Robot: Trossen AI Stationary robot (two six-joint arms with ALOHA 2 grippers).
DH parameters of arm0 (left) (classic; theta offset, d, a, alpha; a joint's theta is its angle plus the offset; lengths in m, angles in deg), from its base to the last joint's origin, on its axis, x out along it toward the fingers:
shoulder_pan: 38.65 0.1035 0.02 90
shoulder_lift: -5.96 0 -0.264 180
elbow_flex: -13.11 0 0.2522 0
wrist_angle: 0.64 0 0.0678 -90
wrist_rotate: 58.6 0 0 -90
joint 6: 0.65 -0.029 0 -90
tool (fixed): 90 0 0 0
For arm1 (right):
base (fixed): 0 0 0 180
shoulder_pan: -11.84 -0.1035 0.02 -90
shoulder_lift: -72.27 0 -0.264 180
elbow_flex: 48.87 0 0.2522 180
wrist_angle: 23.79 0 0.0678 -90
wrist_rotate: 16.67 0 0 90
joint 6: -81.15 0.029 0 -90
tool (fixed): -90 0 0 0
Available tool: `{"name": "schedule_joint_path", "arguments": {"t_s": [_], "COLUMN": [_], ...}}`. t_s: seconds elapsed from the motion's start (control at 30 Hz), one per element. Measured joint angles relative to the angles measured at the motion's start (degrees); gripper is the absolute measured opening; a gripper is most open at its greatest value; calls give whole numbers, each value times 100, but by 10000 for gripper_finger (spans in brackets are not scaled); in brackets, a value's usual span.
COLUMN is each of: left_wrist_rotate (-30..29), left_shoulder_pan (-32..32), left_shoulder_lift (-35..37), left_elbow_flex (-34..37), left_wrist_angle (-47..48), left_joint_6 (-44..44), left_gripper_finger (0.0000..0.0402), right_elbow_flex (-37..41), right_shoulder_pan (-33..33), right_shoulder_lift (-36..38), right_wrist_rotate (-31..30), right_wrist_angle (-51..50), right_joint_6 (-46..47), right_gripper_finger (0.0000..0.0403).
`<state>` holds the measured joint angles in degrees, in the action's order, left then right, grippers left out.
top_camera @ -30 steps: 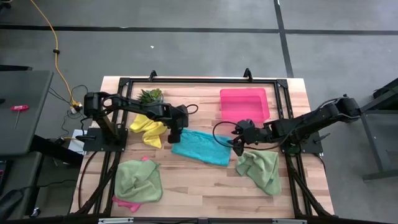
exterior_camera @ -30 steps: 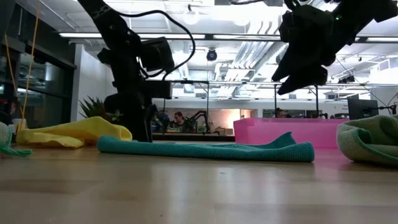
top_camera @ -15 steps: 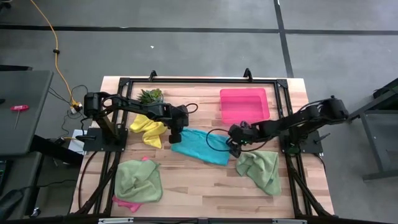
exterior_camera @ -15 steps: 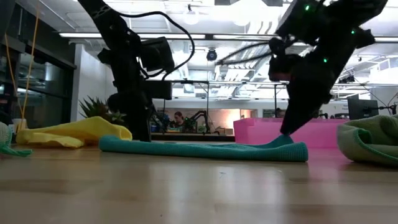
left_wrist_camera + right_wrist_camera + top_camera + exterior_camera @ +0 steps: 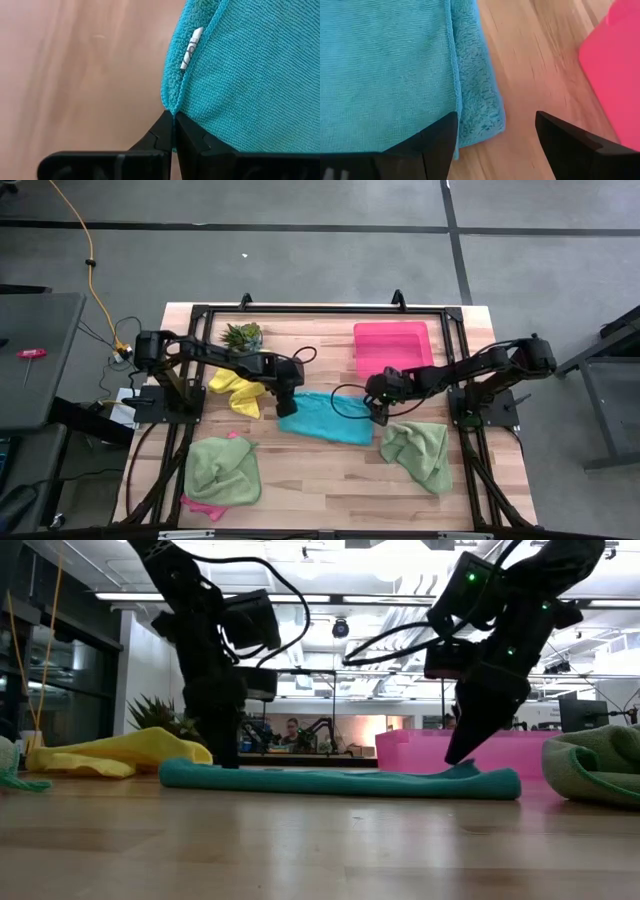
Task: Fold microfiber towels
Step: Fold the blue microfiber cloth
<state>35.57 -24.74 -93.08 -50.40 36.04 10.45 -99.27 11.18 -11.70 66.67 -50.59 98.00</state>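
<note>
The teal microfiber towel [image 5: 325, 418] lies spread on the wooden table's middle, and also shows in the low view [image 5: 340, 782]. My left gripper [image 5: 286, 407] is shut on its left edge. My right gripper [image 5: 378, 412] stands open, pointing down over the towel's right edge [image 5: 480, 115]. One finger [image 5: 437, 140] is over the cloth and the other [image 5: 565, 142] over bare wood. I cannot tell whether they touch the towel. My left gripper pinches the teal towel's hemmed left edge [image 5: 172, 107] between its two fingers, close to the small white tag [image 5: 190, 47]. The fingers come from above, pointing down. One layer or several, I cannot tell. The towel lies on the table.
A yellow towel [image 5: 238, 385] and a spiky plant [image 5: 242, 334] lie behind my left gripper. A light green towel [image 5: 222, 470] over a pink one [image 5: 205, 506] lies near left. Another light green towel [image 5: 418, 452] lies near right. A pink tray [image 5: 392, 348] stands far right.
My right gripper has come down and moved only a little sideways. It now stands over the teal towel's right edge. My left gripper has stayed at the towel's left edge.
</note>
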Motion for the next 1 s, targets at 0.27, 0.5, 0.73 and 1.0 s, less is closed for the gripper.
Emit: {"name": "schedule_joint_path", "arguments": {"t_s": [0.27, 0.5, 0.73, 1.0], "left_wrist_rotate": [28, 31, 31, 133], "left_shoulder_pan": [-276, -306, -306, -159], "left_shoulder_lift": [-2, -3, -7, 280], "left_elbow_flex": [4, 5, 7, 35], "left_wrist_angle": [-1, -15, -20, 142], "left_joint_6": [589, 647, 672, 474], "left_gripper_finger": [0, 0, 0, 0], "right_elbow_flex": [0, -2, -17, 9], "right_shoulder_pan": [-9, -11, -7, -9], "right_shoulder_lift": [-235, -421, -541, -199], "right_wrist_rotate": [134, 71, 24, 144], "right_wrist_angle": [19, 62, 148, 27], "right_joint_6": [-72, -21, 265, 388], "right_gripper_finger": [253, 167, 74, 7]}}
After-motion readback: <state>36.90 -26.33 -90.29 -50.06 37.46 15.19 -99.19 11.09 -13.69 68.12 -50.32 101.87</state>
